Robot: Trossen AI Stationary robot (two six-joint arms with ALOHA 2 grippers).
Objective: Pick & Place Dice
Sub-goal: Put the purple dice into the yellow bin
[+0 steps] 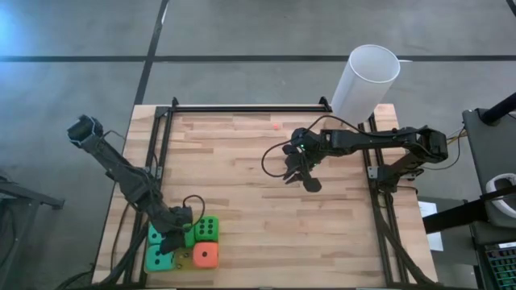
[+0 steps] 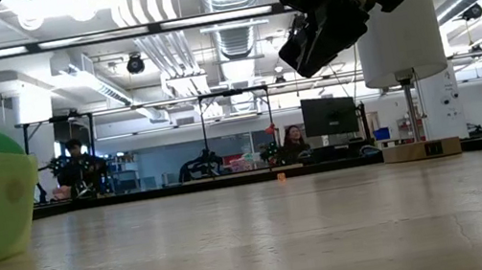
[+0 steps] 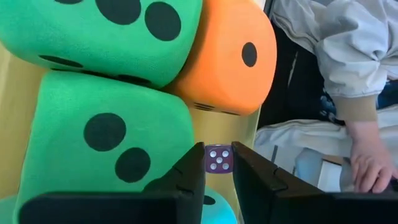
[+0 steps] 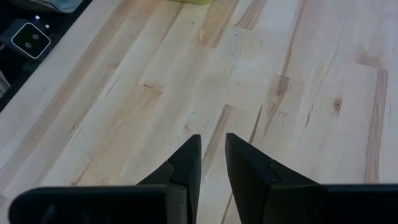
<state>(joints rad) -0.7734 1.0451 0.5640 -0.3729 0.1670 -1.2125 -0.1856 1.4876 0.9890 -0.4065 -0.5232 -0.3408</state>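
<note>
Large foam dice sit bunched at the table's near-left corner on a yellow-green tray [image 1: 182, 258]: two green [image 1: 207, 229] [image 1: 159, 259], one orange-red [image 1: 205, 255], two teal [image 1: 156, 235]. In the left wrist view I see both green dice [image 3: 112, 130] [image 3: 106, 31], the orange-red one [image 3: 227, 59] and a corner of teal [image 3: 217, 208]. My left gripper [image 3: 219, 163] [image 1: 173, 240] hangs among them, shut on a tiny purple die [image 3: 219, 158]. My right gripper [image 4: 213, 146] [image 1: 300, 176] hovers part open over bare wood at mid-table. My left gripper pinches the tiny purple die with white pips by two opposite side faces [image 3: 209, 159], between its two fingertips [image 3: 194, 167]. The fingers slant down from above. The die sits over the yellow tray, beside the green and orange-red foam dice; whether it rests on the tray I cannot tell.
A tall white cylinder [image 1: 367, 80] [image 2: 398, 23] stands at the far-right corner. A black frame rail [image 1: 242, 108] runs along the far edge. A person's hand and sleeve [image 3: 367, 162] show past the table's near-left edge. The middle of the table is bare wood [image 1: 258, 217].
</note>
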